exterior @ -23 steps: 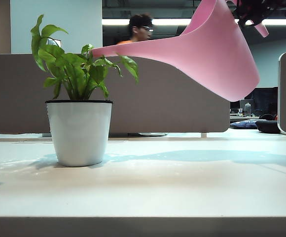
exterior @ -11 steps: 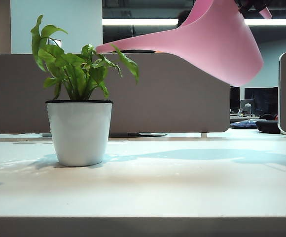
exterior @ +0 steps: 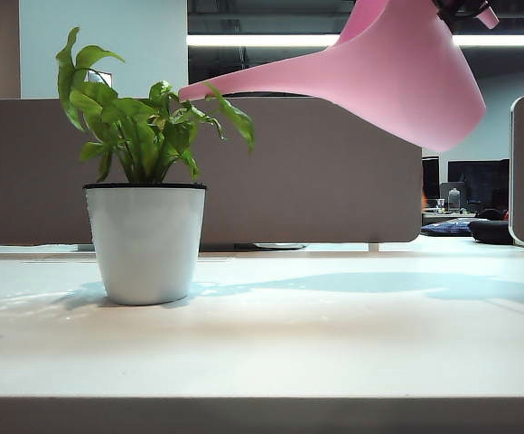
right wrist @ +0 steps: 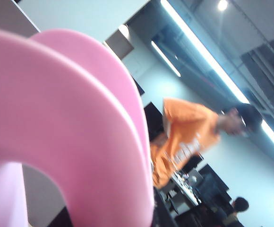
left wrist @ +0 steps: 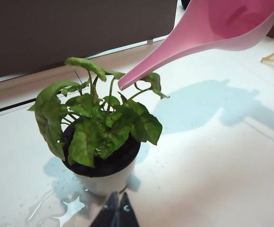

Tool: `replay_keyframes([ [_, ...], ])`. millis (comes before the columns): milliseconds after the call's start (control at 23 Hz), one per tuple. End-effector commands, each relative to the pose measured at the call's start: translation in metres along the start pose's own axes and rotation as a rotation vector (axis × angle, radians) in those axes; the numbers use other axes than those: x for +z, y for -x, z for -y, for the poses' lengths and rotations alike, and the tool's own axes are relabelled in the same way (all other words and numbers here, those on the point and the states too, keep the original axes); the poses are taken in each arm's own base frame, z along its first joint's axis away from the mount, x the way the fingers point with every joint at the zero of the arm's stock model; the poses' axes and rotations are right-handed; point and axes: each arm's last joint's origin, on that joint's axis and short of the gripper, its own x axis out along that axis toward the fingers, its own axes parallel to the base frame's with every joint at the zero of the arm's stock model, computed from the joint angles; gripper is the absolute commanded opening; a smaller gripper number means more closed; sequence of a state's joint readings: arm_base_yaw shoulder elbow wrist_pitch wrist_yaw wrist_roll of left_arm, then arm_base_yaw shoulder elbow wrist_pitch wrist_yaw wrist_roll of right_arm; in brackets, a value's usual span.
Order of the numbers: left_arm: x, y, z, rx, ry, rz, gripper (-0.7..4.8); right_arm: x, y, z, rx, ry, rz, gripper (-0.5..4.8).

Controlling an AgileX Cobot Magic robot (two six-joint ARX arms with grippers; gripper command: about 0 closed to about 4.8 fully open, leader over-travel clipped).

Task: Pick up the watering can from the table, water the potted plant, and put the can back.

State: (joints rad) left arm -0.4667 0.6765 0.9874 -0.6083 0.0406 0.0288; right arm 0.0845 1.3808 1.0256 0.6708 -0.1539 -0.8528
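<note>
You see the tall pink plastic watering can [exterior: 407, 77] tilted in the air at upper right, its thin spout tip just above the leafy green potted plant in a glossy white pot [exterior: 145, 231], which stands at left on the off-white table [exterior: 334, 344]. The right gripper [exterior: 465, 7] pinches the can's handle, mostly cut off by the frame edge. The left gripper [left wrist: 115, 213] hangs near the pot, fingertips pressed together. Water puddles [left wrist: 64, 210] lie beside the pot.
</note>
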Motion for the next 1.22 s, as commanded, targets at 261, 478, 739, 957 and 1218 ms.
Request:
replay_keyframes([
  [261, -0.001, 0.002, 0.000, -0.003, -0.001, -0.017, -0.05, 0.014, 0.000, 0.009, -0.056, 0.092, 0.075, 1.15],
  [478, -0.001, 0.002, 0.000, -0.007, 0.000, -0.017, -0.05, 0.023, -0.002, 0.010, -0.064, 0.133, 0.102, 1.15],
  [739, -0.001, 0.002, 0.000, -0.007, -0.001, -0.018, -0.05, 0.033, -0.006, 0.016, -0.078, 0.173, 0.123, 1.15],
  [957, -0.001, 0.002, 0.000, -0.007, -0.001, -0.018, -0.05, 0.036, -0.007, 0.018, -0.072, 0.188, 0.134, 1.15],
  [1218, -0.002, 0.002, 0.000, -0.007, 0.000, -0.033, -0.05, 0.039, -0.008, 0.014, -0.040, 0.222, 0.146, 1.15],
])
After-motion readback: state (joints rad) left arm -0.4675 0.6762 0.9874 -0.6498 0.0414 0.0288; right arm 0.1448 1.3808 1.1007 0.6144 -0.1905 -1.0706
